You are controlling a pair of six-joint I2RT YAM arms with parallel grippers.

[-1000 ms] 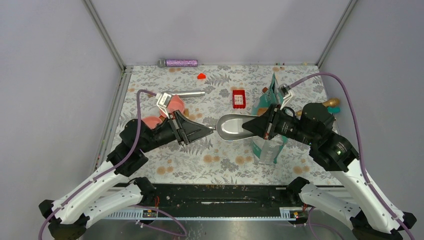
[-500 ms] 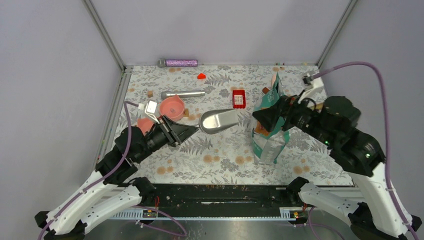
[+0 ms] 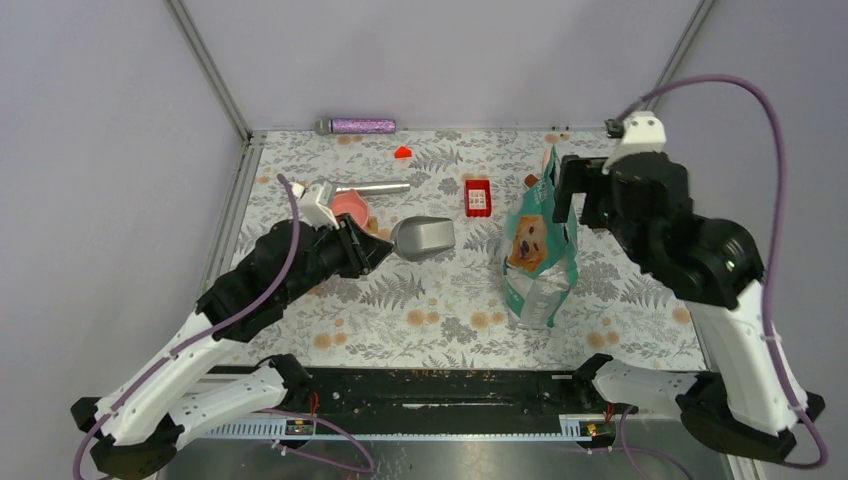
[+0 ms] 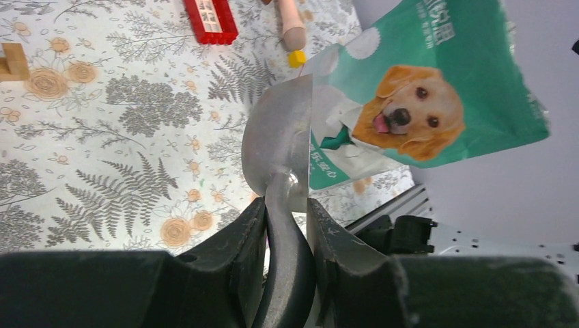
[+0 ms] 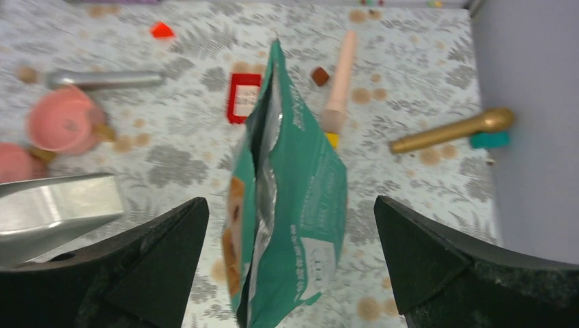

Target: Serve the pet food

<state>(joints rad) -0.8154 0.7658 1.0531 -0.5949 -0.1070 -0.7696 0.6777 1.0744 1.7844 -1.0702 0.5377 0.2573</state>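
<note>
While left gripper (image 4: pixel 285 213) clamps silver metal scoop (image 4: pixel 276 147) | right gripper (image 5: pixel 290 208) gapes empty above upright teal dog-picture bag (image 5: pixel 304 171) | scoop left of bag, mouth upward.

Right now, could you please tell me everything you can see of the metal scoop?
The scoop is bare, shiny metal, with a rounded, open-fronted bowl and a narrow handle. The left gripper clamps the handle between its fingers, and nothing else seems to touch it. It points from the gripper towards the bag but stays apart from it, over the mat, between the pink bowl and the bag. It holds nothing.
</note>
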